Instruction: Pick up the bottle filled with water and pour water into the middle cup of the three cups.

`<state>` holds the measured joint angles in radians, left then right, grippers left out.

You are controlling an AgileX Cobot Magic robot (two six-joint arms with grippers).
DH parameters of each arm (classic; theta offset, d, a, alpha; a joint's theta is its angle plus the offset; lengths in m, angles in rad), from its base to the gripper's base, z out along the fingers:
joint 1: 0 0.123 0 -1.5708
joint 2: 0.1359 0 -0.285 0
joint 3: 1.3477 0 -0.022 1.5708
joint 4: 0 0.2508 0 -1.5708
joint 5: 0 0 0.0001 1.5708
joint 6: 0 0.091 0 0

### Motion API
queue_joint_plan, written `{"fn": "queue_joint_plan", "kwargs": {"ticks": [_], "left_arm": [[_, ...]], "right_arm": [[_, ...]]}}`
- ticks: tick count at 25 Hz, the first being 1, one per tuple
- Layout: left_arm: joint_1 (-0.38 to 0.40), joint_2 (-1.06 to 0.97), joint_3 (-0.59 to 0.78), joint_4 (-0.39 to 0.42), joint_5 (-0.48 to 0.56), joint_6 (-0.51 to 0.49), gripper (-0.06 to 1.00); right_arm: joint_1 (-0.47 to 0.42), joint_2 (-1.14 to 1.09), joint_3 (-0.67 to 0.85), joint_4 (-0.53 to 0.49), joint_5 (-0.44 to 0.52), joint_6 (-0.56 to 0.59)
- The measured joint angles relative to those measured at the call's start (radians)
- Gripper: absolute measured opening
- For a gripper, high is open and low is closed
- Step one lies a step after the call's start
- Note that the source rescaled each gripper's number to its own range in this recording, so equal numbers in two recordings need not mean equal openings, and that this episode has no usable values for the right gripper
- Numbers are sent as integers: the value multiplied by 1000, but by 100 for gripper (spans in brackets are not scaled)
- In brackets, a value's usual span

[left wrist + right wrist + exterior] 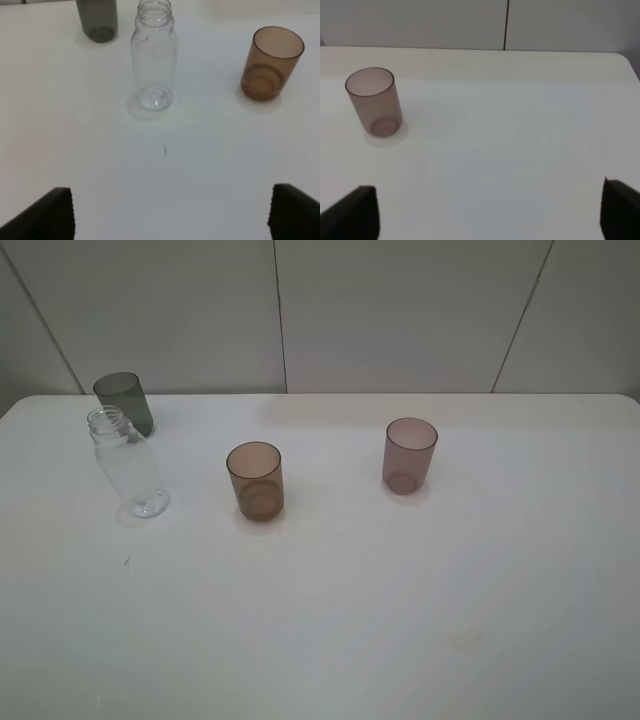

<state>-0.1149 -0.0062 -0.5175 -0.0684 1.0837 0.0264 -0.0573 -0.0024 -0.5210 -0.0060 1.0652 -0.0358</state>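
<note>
The small clear capless plastic bottle [128, 462] stands upright, long axis vertical, at the far left of the white desk [400, 590], just in front of the dark grey translucent tumbler [125, 402] and left of the amber-brown translucent middle cup [255, 480]. It lies straight ahead of the left claw [170, 212], spread wide and empty, the nearer arm. The right claw [490, 210], also spread, faces the mauve-purple tumbler [410, 455]; no label or writing is legible.

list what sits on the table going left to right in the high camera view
dark grey cup and clear bottle sit at nearly the same spot on the left, so their order is unclear → amber-brown cup → mauve-purple cup
</note>
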Motion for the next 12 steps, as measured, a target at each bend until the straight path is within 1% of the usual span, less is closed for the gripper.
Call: {"fn": "queue_joint_plan", "kwargs": {"ticks": [5,12], "left_arm": [[0,0,12,-2,-18,1,98],[0,0,12,-2,-18,1,98]], "right_arm": [[0,0,0,0,0,0],[0,0,0,0,0,0]]}}
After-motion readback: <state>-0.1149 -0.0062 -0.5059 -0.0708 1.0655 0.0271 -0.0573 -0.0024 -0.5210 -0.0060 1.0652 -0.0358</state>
